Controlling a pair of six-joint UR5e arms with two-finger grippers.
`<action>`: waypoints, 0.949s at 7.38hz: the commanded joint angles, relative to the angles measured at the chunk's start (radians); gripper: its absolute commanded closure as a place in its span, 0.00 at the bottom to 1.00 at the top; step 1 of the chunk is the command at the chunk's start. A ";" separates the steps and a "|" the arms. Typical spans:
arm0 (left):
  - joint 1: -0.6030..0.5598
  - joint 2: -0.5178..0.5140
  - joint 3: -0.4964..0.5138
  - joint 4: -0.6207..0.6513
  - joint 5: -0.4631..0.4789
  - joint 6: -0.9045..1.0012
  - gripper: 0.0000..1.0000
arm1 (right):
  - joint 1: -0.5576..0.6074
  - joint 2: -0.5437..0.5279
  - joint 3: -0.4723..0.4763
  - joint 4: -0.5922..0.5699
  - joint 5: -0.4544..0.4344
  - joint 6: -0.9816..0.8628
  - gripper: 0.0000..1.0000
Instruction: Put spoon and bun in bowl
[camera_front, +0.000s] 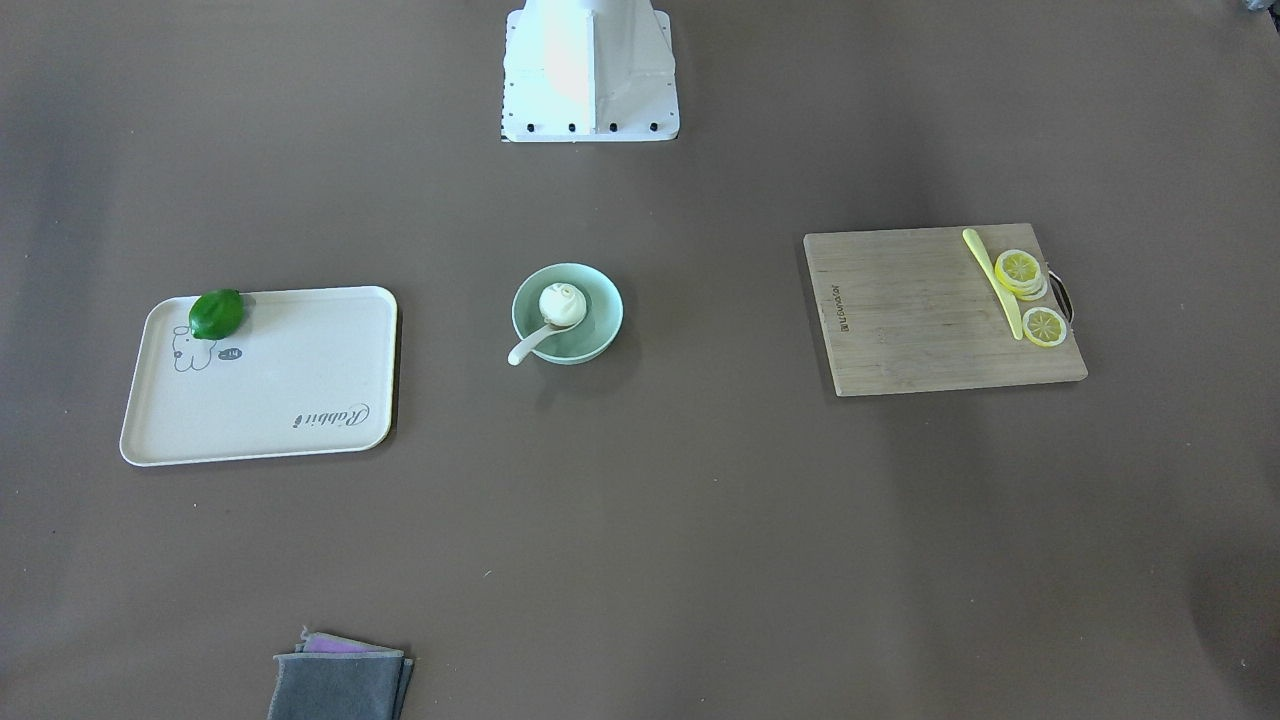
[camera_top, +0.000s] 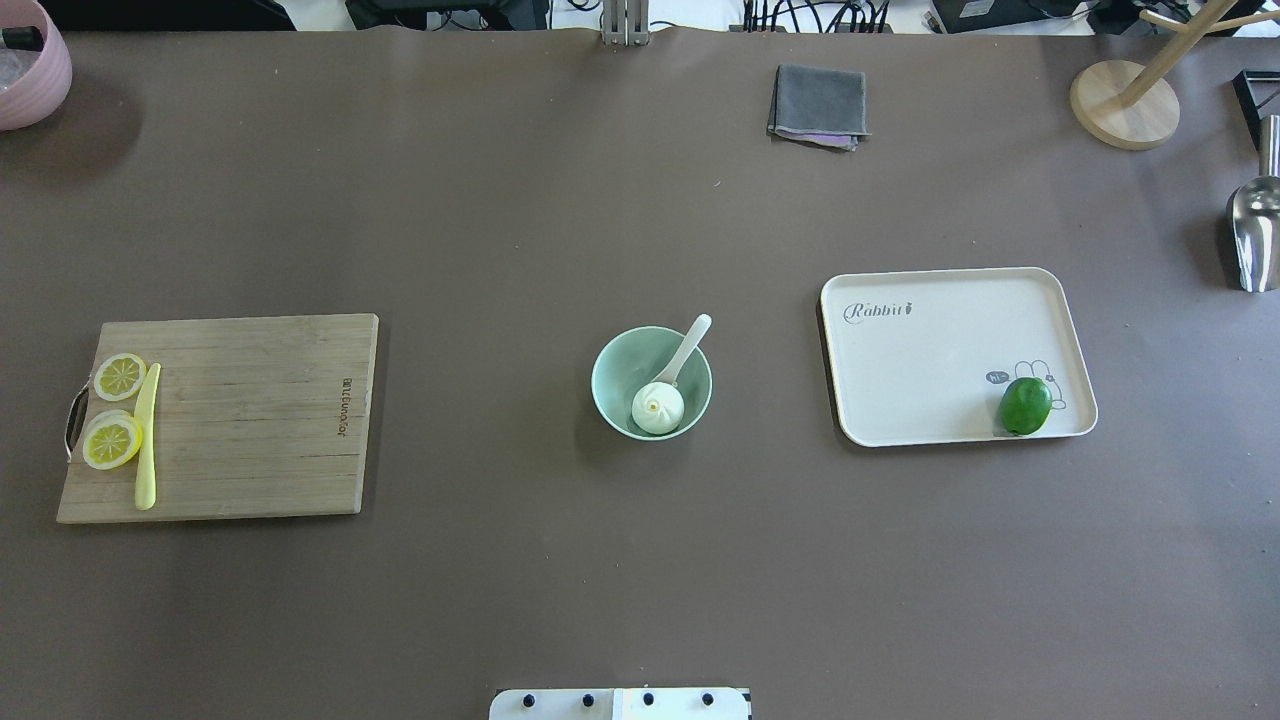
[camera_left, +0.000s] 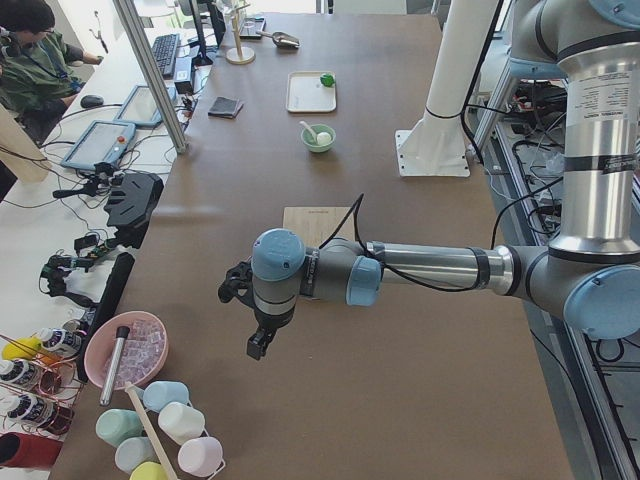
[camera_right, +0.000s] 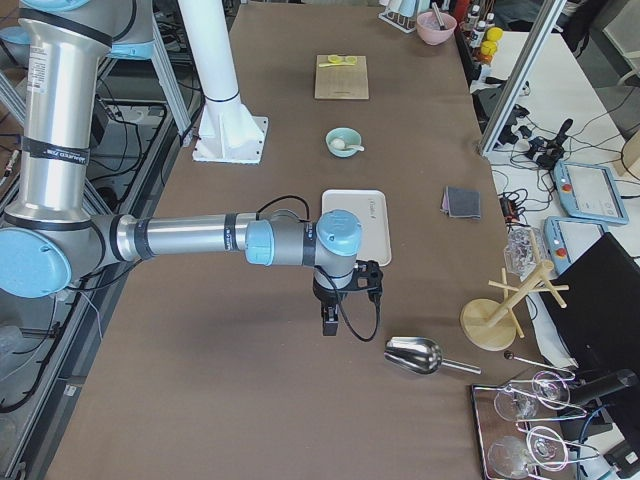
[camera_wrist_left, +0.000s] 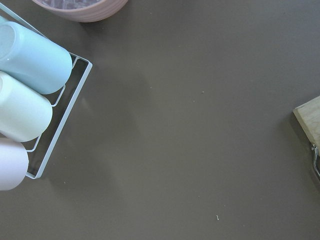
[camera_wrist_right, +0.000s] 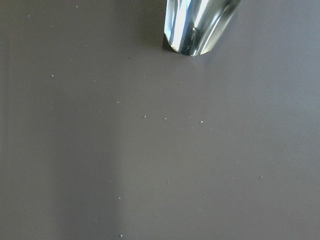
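Note:
The pale mint-green bowl (camera_top: 604, 366) stands at the table's middle, also in the front-facing view (camera_front: 603, 333). The white pleated bun (camera_top: 657, 408) lies inside it. The cream spoon (camera_top: 690, 345) rests with its scoop in the bowl under the bun and its handle over the rim. My left gripper (camera_left: 258, 340) hangs far off near the table's left end, beyond the cutting board. My right gripper (camera_right: 329, 322) hangs near the right end, by a metal scoop. Both show only in the side views, so I cannot tell whether they are open or shut.
A wooden cutting board (camera_top: 260, 420) with lemon slices (camera_top: 112, 440) and a yellow knife (camera_top: 147, 440) lies left. A cream tray (camera_top: 930, 360) with a green lime (camera_top: 1025, 405) lies right. Grey cloth (camera_top: 818, 103), metal scoop (camera_top: 1255, 225), pink bowl (camera_top: 25, 70) and a cup rack (camera_wrist_left: 30, 90) ring the edges.

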 joint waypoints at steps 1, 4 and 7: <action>0.000 0.000 0.000 0.000 -0.001 0.000 0.01 | 0.000 0.000 0.000 0.000 0.000 0.000 0.00; 0.002 0.000 0.000 0.000 0.000 0.000 0.01 | -0.005 0.000 0.000 0.000 0.014 0.000 0.00; 0.003 0.000 0.000 0.000 -0.002 0.000 0.01 | -0.005 0.000 -0.002 -0.002 0.045 0.000 0.00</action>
